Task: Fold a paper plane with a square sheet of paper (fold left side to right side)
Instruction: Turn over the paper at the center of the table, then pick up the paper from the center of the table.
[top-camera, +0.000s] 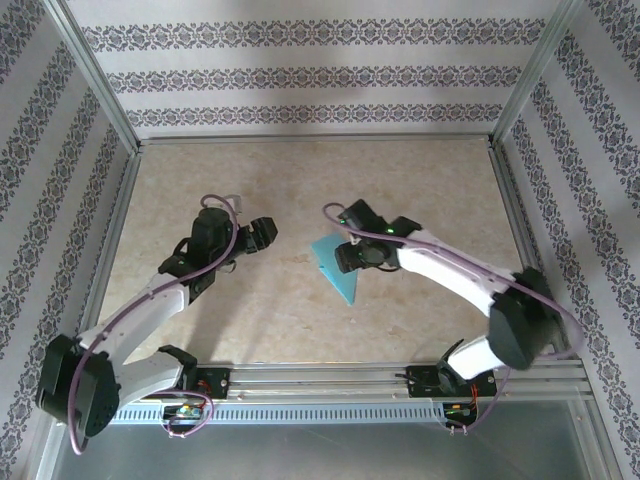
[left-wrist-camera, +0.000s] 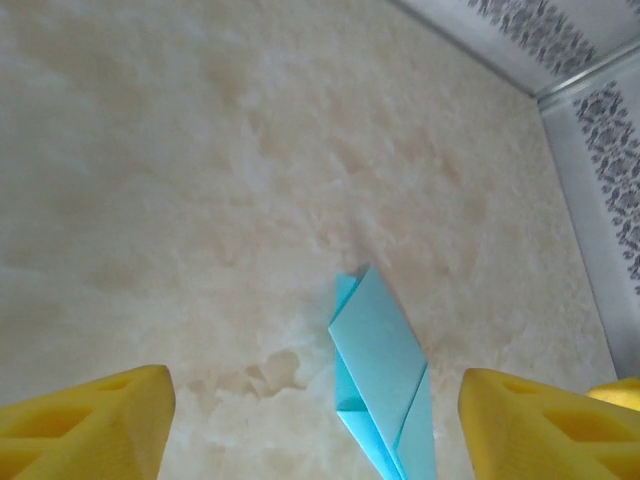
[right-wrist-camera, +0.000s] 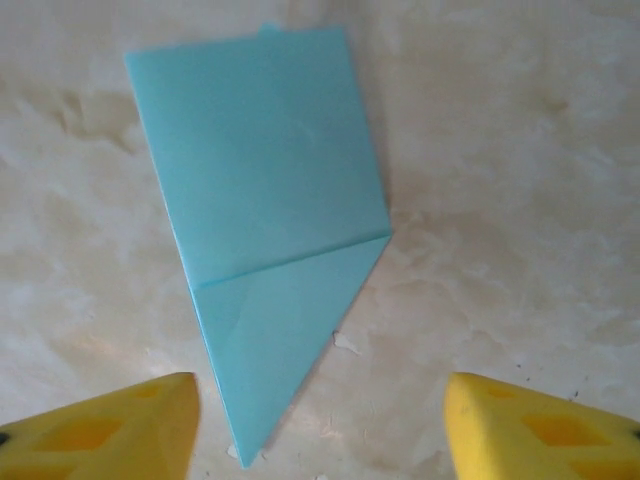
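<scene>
Teal paper plane (right-wrist-camera: 270, 200) lying flat, end cropped in left wrist view, left tool (left-wrist-camera: 315, 390) wide, right tool (right-wrist-camera: 320, 385) wide

Table (top-camera: 300, 180) lying open nearly everywhere
Only the flat sheet of paper (top-camera: 330, 262) is lying mid-table; papered walls (top-camera: 320, 75) are closing off the left, right and far sides.

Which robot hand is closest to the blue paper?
The right gripper: it hangs over the edge of the folded teal paper, jaws open. The left gripper is off to the side, with bare table between it and the paper.
</scene>
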